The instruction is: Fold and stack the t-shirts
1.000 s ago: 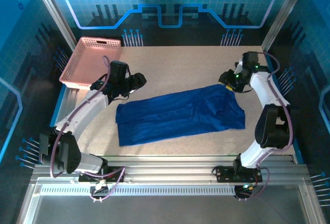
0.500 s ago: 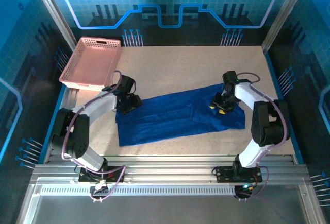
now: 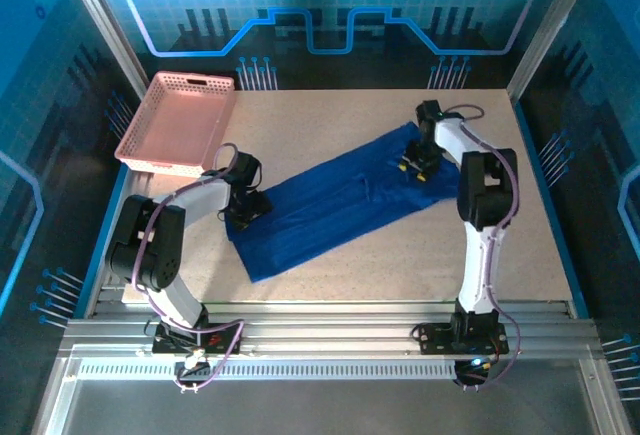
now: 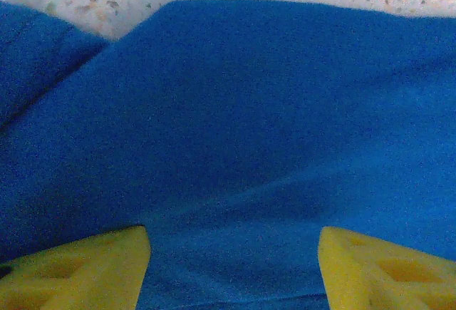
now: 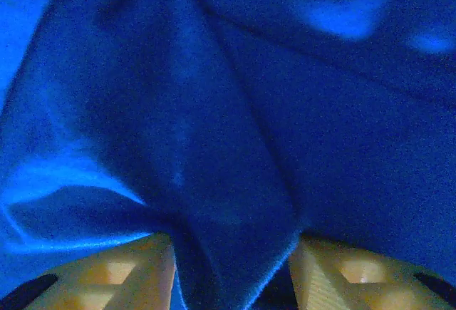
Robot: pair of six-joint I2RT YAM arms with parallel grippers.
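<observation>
The top camera looks down from behind me over the whole table (image 3: 400, 255). My wrist cameras face the blue t-shirt (image 3: 330, 205) from very close; all three views share it.

one blue t-shirt (image 3: 330, 205), one pink basket (image 3: 180, 125).

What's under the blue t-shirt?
The speckled table, bare around every edge of the t-shirt. Whatever lies beneath the cloth itself is covered; the top view shows no bump in it.
</observation>
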